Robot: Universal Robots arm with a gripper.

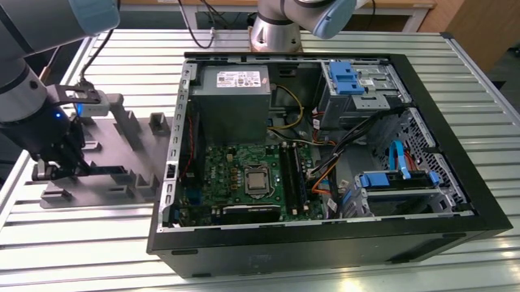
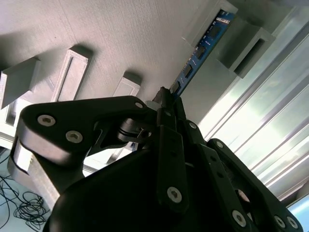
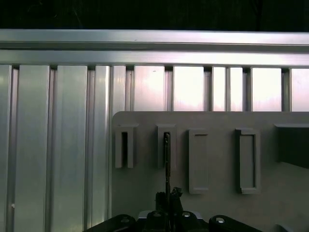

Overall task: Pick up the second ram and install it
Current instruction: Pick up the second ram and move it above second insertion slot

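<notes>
The end effector [image 1: 50, 170] is down over the grey fixture plate [image 1: 122, 152], which lies on the slatted surface [image 1: 81, 243] near its edge at the exterior view's left, just beside the open computer case [image 1: 455, 152]. In the second wrist view its fingers meet on the near end of the second ram [image 2: 200, 50], so I judge it clenched on that stick. The blue-green board runs away from the fingertips, and its far end sits in a raised fixture block [image 2: 246, 43]. In the first wrist view the ram [image 3: 166, 164] shows edge-on as a thin dark line, standing on its long edge and reaching into one of the narrow slotted holders near the plate's edge.

I judge the step in hand to be the pick: the grasp looks made, but the stick is not yet out of its holders. A lift from here calls for a straight pull with no twist, since the thin board could bind in the holders. The long black memory slots [image 1: 294, 176] lie well apart, on the board inside the case.
</notes>
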